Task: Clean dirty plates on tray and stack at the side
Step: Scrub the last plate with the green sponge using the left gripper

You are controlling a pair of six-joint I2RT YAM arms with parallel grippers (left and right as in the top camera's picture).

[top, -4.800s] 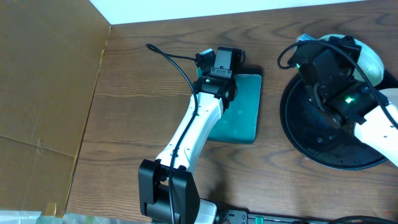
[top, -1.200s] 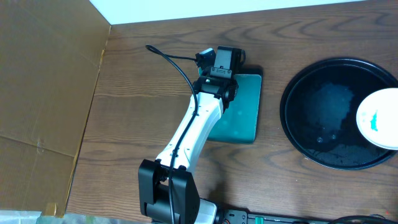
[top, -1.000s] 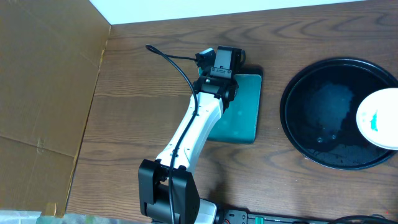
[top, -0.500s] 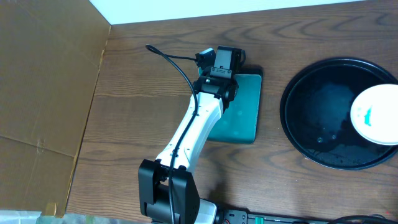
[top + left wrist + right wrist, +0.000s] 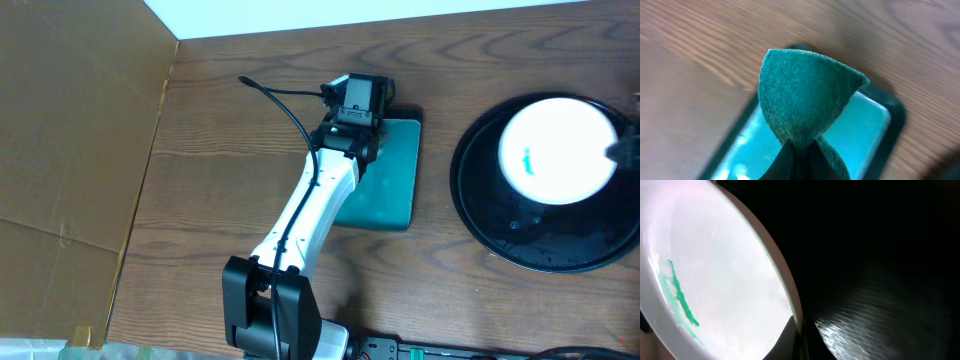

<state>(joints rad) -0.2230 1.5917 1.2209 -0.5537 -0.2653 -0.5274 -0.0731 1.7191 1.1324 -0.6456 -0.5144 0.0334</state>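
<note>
One white plate (image 5: 557, 150) with a small teal smear hangs over the upper part of the black tray (image 5: 500, 230). My right gripper (image 5: 800, 337) is shut on the plate's rim; the plate (image 5: 715, 280) shows a teal streak at its left, and the glossy tray (image 5: 880, 280) lies beneath. In the overhead view only a dark bit of that gripper (image 5: 625, 148) shows at the right edge. My left gripper (image 5: 801, 157) is shut on a folded teal-green cloth (image 5: 805, 95) above the small teal tray (image 5: 865, 125). It also shows in the overhead view (image 5: 360, 95). No other plates are in view.
The small rectangular teal tray (image 5: 390, 180) lies left of the black tray, partly under my left arm (image 5: 300, 215). A cardboard sheet (image 5: 70, 150) covers the table's left side. A black cable (image 5: 285, 100) loops beside the left wrist. The arm's base (image 5: 270, 310) stands at the front edge.
The plate has moved from the tray's right edge up and to the left, over the tray's upper part, held by my right gripper. The left arm has not moved.
</note>
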